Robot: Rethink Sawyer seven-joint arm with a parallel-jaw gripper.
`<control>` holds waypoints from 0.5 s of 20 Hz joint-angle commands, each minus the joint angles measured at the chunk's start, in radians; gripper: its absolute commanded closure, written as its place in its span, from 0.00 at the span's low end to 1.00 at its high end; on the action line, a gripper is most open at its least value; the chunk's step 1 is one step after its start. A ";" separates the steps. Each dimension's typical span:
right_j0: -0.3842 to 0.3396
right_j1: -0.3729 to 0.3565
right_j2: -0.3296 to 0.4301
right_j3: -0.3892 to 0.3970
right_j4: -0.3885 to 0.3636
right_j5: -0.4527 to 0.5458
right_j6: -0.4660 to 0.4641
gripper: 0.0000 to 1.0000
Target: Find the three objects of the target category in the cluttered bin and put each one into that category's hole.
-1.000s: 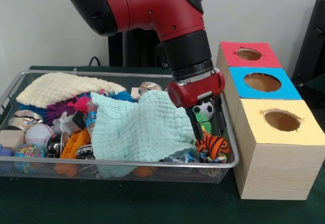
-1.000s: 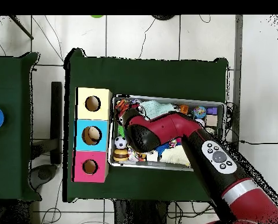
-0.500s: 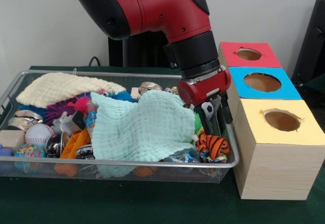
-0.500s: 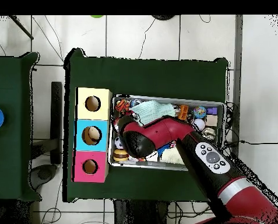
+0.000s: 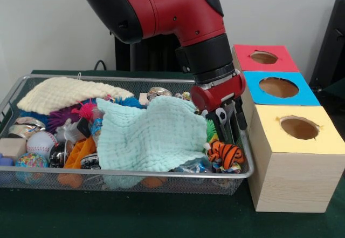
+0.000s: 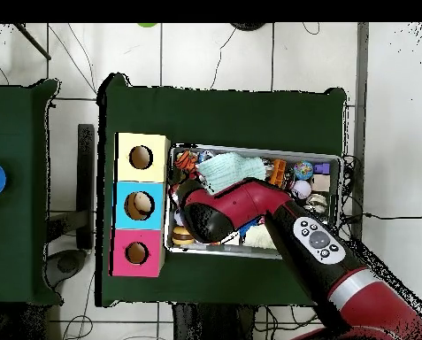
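The silver wire bin (image 5: pixel 161 172) lies left of the row of boxes and also shows in the overhead view (image 6: pixel 331 158). The orange tiger-striped ball (image 5: pixel 225 153) sits in its near right corner. A white baseball (image 5: pixel 41 142) and a speckled ball (image 5: pixel 31 160) lie at the left end. My gripper (image 5: pixel 228 126) hangs open and empty just behind and above the tiger ball, close to the bin's right wall. In the overhead view the tiger ball shows past the arm (image 6: pixel 216 211). The red-topped box's hole (image 5: pixel 264 58) is farthest back; it also shows in the overhead view (image 6: pixel 136 253).
A mint cloth (image 5: pixel 151 135) covers the bin's middle and a cream cloth (image 5: pixel 64 93) lies at the back left. Purple (image 5: pixel 60 119) and pink (image 5: pixel 83 110) spiky pom balls lie beneath. The blue-topped hole (image 5: pixel 278 87) and yellow-topped hole (image 5: pixel 299 127) are nearer the camera.
The arm has swung right and back, from beside the tiger ball to the bin's right wall. A black-and-white ball seen between the fingers before still shows there.
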 commanded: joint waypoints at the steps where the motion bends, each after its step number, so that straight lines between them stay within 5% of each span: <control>1: 0.000 0.022 0.009 0.003 -0.052 0.025 -0.042 0.00; 10: 0.006 -0.010 0.006 -0.007 -0.016 0.064 -0.030 0.00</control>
